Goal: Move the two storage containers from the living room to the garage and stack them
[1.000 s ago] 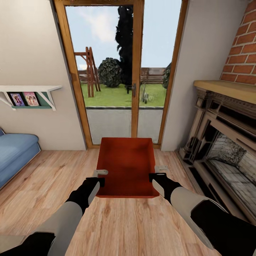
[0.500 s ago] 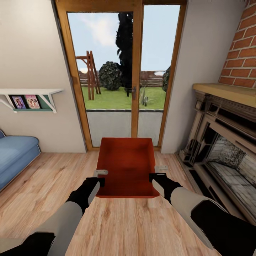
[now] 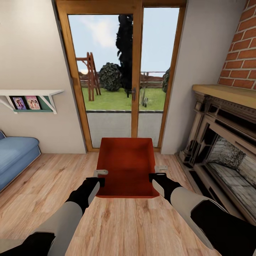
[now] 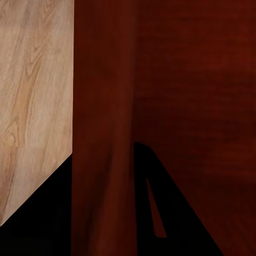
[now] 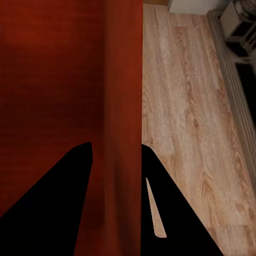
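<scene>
1. In the head view an orange-red rectangular plastic storage container (image 3: pixel 128 167), lidless and thin-walled, sits in the lower centre of the frame, held off the light wood plank floor (image 3: pixel 117 224) between the two arms.
2. The left gripper (image 3: pixel 100 177) meets the bin's left wall near its near corner; the right gripper (image 3: pixel 158 171) meets the right wall at the matching spot.
3. The left wrist view adds what the head view cannot: the bin's wall (image 4: pixel 104 128) runs straight between two dark fingers (image 4: pixel 37 213), one outside over the wood planks, the other inside against the red interior. The jaws are clamped on that wall.
4. The right wrist view gives the mirror case: the red wall (image 5: pixel 124 106) passes between its dark fingers (image 5: pixel 50 202), with the bin's inside on one side and wood floor on the other. This gripper too is pinched onto the container.
5. The head view alone gives the room: a wood-framed glass door (image 3: pixel 137 71) at top centre with lawn and trees beyond, a red brick fireplace (image 3: pixel 227 135) on the right, a blue sofa (image 3: pixel 16 156) at the left edge, and a white wall shelf (image 3: pixel 32 94) holding small pictures above it.
</scene>
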Motion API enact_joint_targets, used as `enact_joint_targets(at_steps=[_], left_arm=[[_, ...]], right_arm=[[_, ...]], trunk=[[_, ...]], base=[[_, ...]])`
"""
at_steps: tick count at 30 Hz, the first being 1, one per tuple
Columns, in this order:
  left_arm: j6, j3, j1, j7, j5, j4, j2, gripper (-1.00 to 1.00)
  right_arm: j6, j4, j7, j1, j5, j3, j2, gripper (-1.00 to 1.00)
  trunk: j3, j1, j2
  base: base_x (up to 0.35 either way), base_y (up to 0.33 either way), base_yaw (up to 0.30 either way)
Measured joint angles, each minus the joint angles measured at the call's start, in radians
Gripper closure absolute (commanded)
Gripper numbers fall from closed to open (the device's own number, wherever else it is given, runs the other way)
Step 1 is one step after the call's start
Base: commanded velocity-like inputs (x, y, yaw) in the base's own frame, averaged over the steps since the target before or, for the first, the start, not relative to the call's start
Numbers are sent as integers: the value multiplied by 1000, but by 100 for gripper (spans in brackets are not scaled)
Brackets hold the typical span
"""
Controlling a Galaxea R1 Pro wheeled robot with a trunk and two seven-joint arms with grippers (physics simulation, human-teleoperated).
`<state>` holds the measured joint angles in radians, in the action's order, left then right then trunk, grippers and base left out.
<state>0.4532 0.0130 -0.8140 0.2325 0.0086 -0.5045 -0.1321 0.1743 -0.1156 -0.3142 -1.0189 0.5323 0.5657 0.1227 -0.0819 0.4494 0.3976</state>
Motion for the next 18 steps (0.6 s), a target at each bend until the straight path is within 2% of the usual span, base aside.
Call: enact_joint_targets(at_steps=[18], left_arm=[[4,0,0,0,0,0,0,100]], right_arm=[[4,0,0,0,1,0,0,100]], trunk=[[0,0,0]], base=[[0,0,0]])
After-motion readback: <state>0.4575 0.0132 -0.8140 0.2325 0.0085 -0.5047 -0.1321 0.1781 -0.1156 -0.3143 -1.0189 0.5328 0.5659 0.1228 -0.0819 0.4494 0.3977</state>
